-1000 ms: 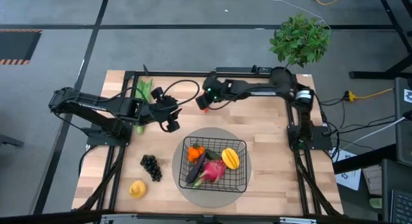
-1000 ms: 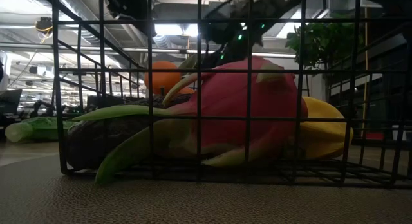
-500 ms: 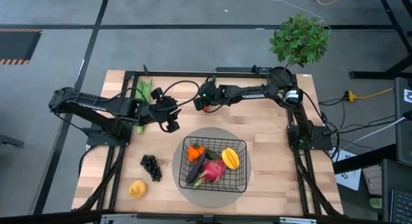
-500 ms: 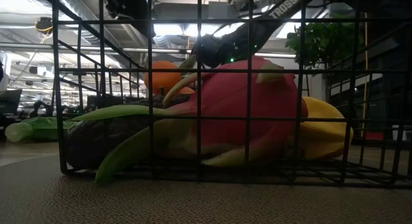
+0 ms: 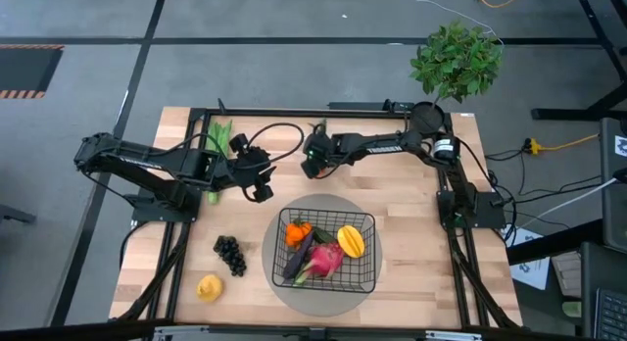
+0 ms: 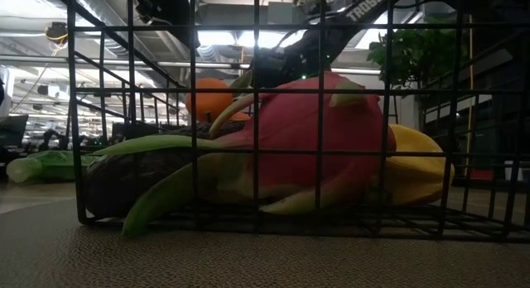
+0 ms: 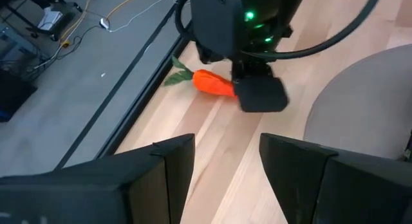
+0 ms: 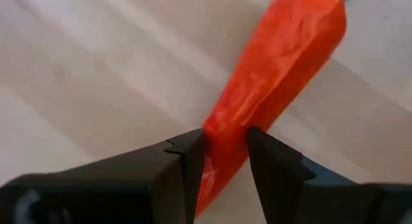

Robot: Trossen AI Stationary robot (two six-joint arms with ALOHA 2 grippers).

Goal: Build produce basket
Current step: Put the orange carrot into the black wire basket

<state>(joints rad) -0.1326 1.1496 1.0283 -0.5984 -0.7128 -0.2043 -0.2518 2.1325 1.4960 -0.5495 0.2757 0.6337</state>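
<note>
The orange carrot (image 7: 212,82) with green leaves lies on the wooden table near its far edge. My right gripper (image 8: 222,156) is down on it and part open around its narrow part; in the high view the gripper (image 5: 313,166) hides the carrot. My left gripper (image 7: 225,166) is open and empty, just left of it above the table (image 5: 260,188). The black wire basket (image 5: 366,221) stands on a round grey mat and holds the pink dragon fruit (image 5: 326,259), yellow mango (image 5: 351,241), orange fruit and purple eggplant (image 5: 298,255). My right gripper has the carrot's narrow, pointed half (image 8: 225,130) between its two fingers. The fingers come from above and lie across the carrot. The carrot lies on the table, its thick leafy end (image 7: 193,76) sticking out beyond the fingers.
Dark grapes (image 5: 230,254) and a yellow fruit (image 5: 209,287) lie on the table left of the basket. A long green husk (image 5: 219,137) lies at the far left, under the left arm. A potted plant (image 5: 456,61) stands at the far right corner.
My right gripper has gone down and a little toward the table's near edge onto the carrot, which the high view showed beside it and now shows covered. The carrot has stayed on the table.
</note>
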